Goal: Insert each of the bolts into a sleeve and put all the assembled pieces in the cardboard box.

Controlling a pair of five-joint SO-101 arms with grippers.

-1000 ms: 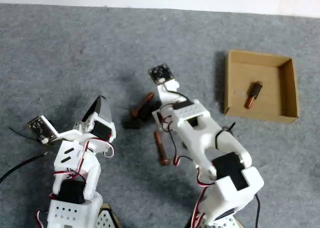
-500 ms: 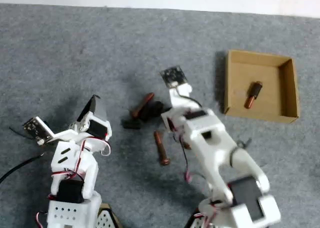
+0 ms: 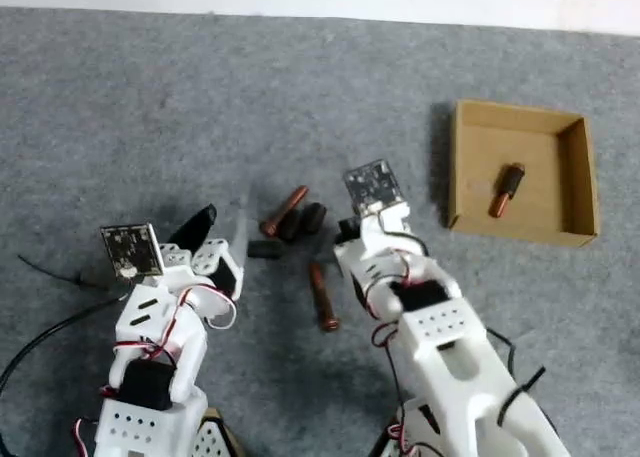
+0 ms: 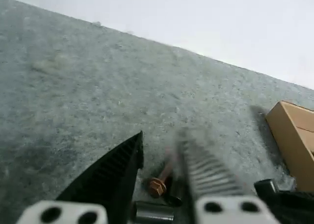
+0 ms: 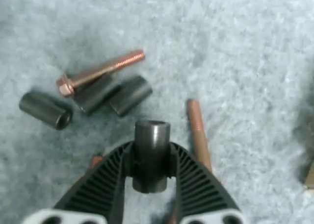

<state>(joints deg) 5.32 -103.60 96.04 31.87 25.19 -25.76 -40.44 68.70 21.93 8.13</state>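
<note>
My right gripper (image 5: 152, 155) is shut on a dark sleeve (image 5: 152, 136), held upright above the grey carpet. Below it a copper bolt (image 5: 100, 72) leans against two sleeves (image 5: 113, 94), a third sleeve (image 5: 44, 110) lies apart, and a second bolt (image 5: 198, 135) lies beside the gripper. From above, that gripper (image 3: 348, 237) sits just right of the cluster (image 3: 300, 220), with the second bolt (image 3: 322, 295) nearer the arms. My left gripper (image 3: 222, 222) is open just left of the cluster. Between its fingers (image 4: 117, 175) I see the bolt head (image 4: 157, 186) and a sleeve (image 4: 152, 211).
The cardboard box (image 3: 470, 167) stands at the right and holds one assembled bolt and sleeve (image 3: 506, 189). Its corner (image 4: 294, 136) shows in the left wrist view. Open carpet stretches to the far side and the left.
The right arm has drawn back from the cluster with a sleeve in its gripper. The left arm has swung right toward the cluster, gripper open.
</note>
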